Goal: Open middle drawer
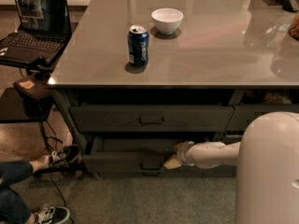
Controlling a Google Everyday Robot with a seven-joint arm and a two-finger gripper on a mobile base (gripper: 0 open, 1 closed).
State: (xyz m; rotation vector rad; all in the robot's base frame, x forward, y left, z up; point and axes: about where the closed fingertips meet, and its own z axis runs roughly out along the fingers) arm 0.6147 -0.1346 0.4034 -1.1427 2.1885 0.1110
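The middle drawer [117, 163] is a wide dark grey-brown drawer under the counter, below the top drawer [112, 118]. It stands partly pulled out, and a strip of its flat grey inside [135, 146] shows behind the front. Its small dark pull handle [152, 164] is at the centre of the front. My gripper [171, 163], tan-tipped on a white arm [210, 154], reaches in from the right. It sits at the drawer front, just right of the handle. The bottom drawer front [150, 173] is a thin strip below.
On the counter top [210, 55] stand a blue can [138, 45] and a white bowl [167, 20]. A laptop [32, 27] sits on a stand at left. A person's leg and shoes [56, 157] lie on the floor at lower left, near cables. My white body [271, 171] fills the lower right.
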